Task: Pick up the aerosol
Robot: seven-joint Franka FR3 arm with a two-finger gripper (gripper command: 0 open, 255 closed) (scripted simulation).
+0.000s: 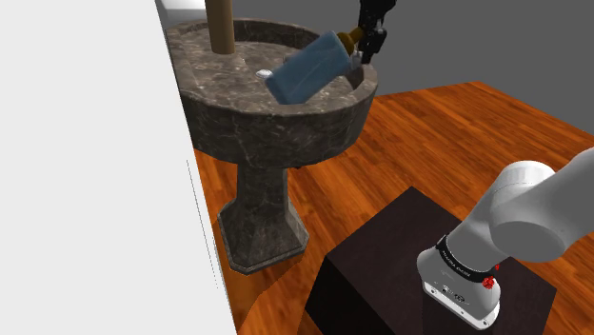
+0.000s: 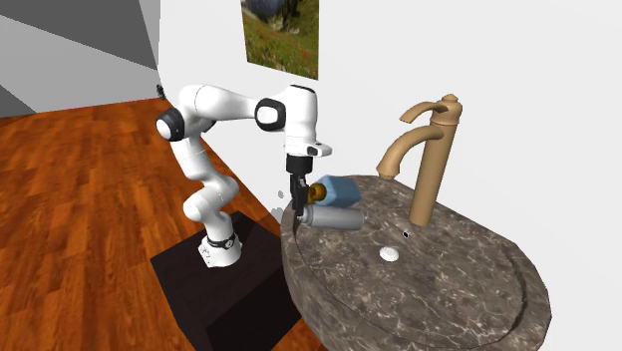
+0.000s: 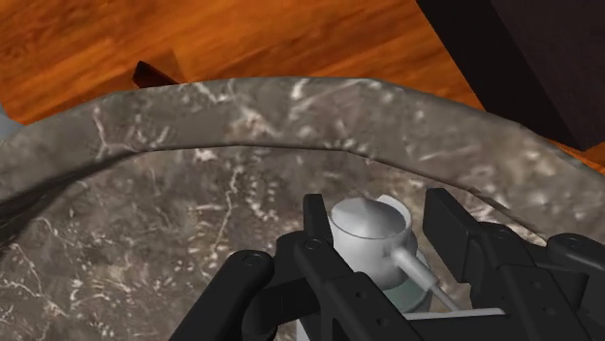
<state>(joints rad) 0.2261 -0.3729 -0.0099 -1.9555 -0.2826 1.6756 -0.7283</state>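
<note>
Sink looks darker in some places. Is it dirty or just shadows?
Just shadows. Wrist view: the stone sink dims along its inner wall, away from the pale-capped aerosol. Shoulder view: a soft shadow darkens the wooden floor by the foot of the pedestal. Second exterior view: even light; the pale streaks are the stone's veins.

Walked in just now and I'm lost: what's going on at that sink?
A white robot arm reaches down into a dark marbled pedestal sink. Its black gripper sits low, just inside the rim. Its fingers stand apart on either side of the white cap of the aerosol and apparently have not clamped on it yet. A blue bottle lies right beside it in the basin.
</note>
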